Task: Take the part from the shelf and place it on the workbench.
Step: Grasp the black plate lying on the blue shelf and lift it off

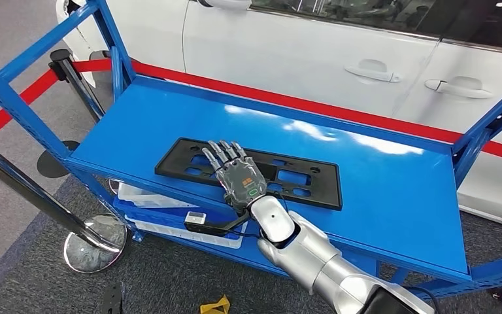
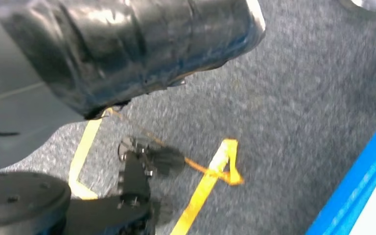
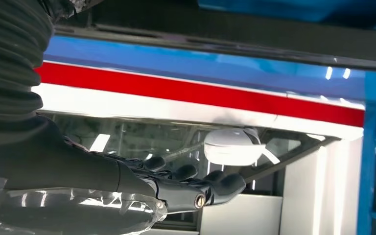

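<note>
The part [image 1: 301, 180] is a flat black rectangular frame with cut-outs, lying on the top deck of the blue shelf [image 1: 379, 190]. My right hand [image 1: 235, 171] is stretched over its left half, back up and fingers extended and apart, holding nothing. In the right wrist view the fingers [image 3: 191, 188] reach out straight, with a visible gap between them and the dark part [image 3: 225, 32] on the blue deck [image 3: 176, 61].
A white car [image 1: 314, 59] stands close behind the shelf, with a red barrier belt [image 1: 301, 104] between them. A stanchion with a chrome base [image 1: 95, 243] stands at the shelf's left. White bins [image 1: 150, 196] sit on the lower deck. Yellow tape [image 2: 210, 176] marks the grey floor.
</note>
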Action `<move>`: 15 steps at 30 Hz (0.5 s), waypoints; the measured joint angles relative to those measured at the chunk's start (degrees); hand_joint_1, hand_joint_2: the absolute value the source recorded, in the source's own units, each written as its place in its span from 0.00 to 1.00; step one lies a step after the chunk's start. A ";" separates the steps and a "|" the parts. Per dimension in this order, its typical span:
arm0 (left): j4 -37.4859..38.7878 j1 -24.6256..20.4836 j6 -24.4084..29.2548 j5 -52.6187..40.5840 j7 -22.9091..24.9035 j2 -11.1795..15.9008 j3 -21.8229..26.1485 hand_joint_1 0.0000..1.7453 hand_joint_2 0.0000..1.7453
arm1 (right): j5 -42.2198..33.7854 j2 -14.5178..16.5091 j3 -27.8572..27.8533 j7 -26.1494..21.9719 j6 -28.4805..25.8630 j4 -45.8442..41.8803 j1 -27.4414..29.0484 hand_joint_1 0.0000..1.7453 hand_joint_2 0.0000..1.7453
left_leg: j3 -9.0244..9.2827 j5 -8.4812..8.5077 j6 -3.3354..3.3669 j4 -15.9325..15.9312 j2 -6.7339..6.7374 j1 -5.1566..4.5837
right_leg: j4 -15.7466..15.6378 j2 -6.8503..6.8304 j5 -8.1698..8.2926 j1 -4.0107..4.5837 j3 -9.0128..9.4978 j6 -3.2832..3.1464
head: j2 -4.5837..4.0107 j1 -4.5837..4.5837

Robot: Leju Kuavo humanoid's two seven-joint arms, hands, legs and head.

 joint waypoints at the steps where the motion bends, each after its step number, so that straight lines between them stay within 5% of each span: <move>1: 0.01 0.04 -0.01 0.02 0.01 0.03 -0.12 0.00 0.00 | 0.04 0.00 0.02 0.00 0.01 0.43 0.04 0.00 1.00 | 0.02 -0.05 0.05 0.06 -0.02 -0.03 | 2.03 0.00 -0.26 -0.02 -1.07 -0.01 | 0.00 -0.01; 3: 0.03 0.13 -0.01 0.10 0.10 0.03 -0.44 0.00 0.00 | 0.28 0.01 0.06 0.10 0.01 1.11 0.01 0.00 1.00 | 0.07 -0.24 0.03 0.28 -0.13 -0.04 | -0.55 -0.01 2.38 -0.05 -0.08 -0.18 | 0.00 0.01; 6: 0.05 0.07 0.31 0.26 0.80 0.02 -0.79 0.00 0.00 | 1.42 0.04 0.17 0.95 0.19 1.68 -0.48 0.00 1.00 | -0.08 -0.76 -0.42 0.97 -0.27 -0.10 | -11.01 0.05 6.61 -0.02 4.77 -0.67 | 0.00 0.01; 12: 0.14 0.07 0.96 -0.01 2.34 0.35 -1.29 0.00 0.00 | 6.80 0.20 0.44 4.64 3.33 3.37 -1.42 0.00 1.00 | -1.02 -1.85 -1.77 2.54 -0.16 -0.15 | -13.25 0.25 6.93 0.05 5.78 -1.79 | 0.00 -0.20; 15: 0.15 0.03 0.48 -0.21 2.08 0.45 -1.64 0.00 0.00 | 7.97 0.36 0.61 5.50 4.98 5.28 -2.19 0.00 1.00 | -5.41 -6.37 -2.45 11.84 -0.04 0.00 | -13.49 0.11 7.02 0.05 5.94 -2.31 | 0.00 -0.50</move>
